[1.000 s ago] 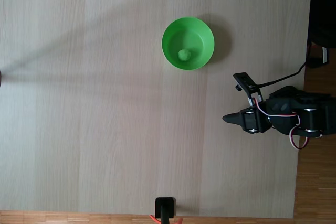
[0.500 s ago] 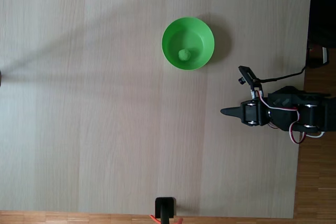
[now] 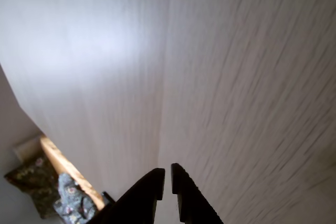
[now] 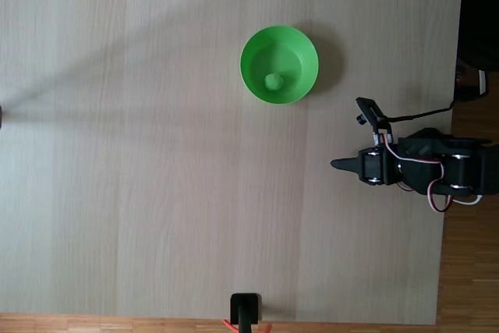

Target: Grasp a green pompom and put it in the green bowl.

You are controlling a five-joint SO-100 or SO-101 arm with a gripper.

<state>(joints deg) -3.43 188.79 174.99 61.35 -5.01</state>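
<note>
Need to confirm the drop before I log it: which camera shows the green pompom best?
The fixed view: it looks straight down into the green bowl, where the green pompom lies on the bottom. The wrist view gives nothing of it, just bare table ahead of the gripper, jaws nearly together.

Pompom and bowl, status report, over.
Tool shut, empty, above bare table. Pompom sits inside the bowl. Nothing in the way.

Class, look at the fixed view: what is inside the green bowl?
One green pompom lies on the floor of the bowl. Whatever sits under the pompom is covered.
</note>
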